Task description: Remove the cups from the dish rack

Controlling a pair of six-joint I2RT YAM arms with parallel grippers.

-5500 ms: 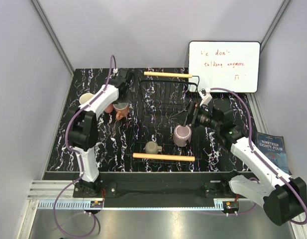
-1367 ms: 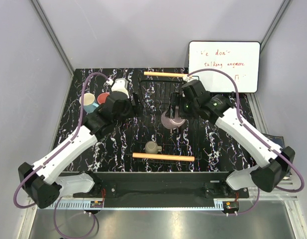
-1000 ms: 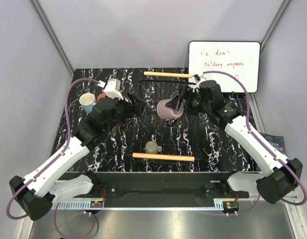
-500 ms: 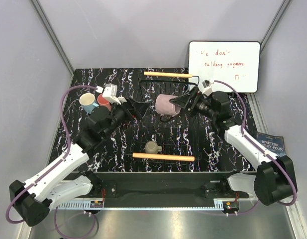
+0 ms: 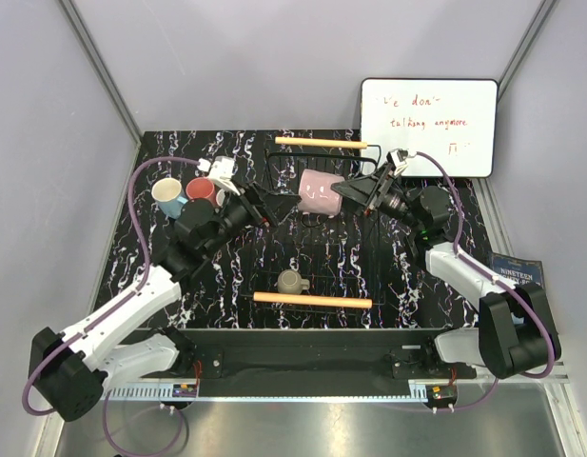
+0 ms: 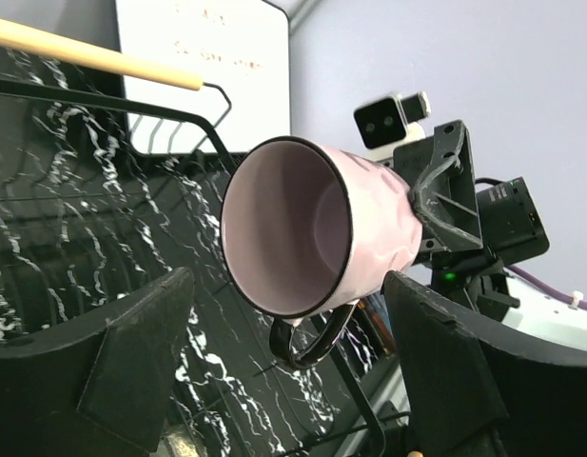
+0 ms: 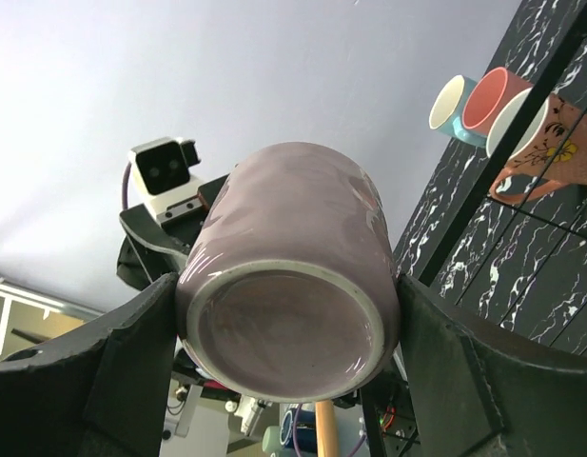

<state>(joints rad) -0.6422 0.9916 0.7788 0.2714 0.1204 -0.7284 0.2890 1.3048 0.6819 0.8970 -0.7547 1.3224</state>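
1. White shells along the left arm [image 5: 117, 309] and the right arm [image 5: 464, 271], with black housings at every joint.
2. Left cable [image 5: 131, 200] in purple, looped wide behind the tool; right cable [image 5: 459, 211] the same purple.
3. Left fingers [image 6: 131, 371] broad, flat, matte black and wedge-shaped; right fingers [image 7: 112, 381] alike.
4. Right camera [image 6: 393, 112], a small white box with dark lenses, above its tool; left camera [image 7: 163, 164] its twin.
5. Tiny green light [image 6: 452, 277] behind the right tool's black bracket.

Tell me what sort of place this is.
Likely a robot test cell, not a real kitchen: bare grey panel walls enclose a marbled black table, a handwritten whiteboard stands at the back, and the right gripper holds a mauve cup above the dish rack.
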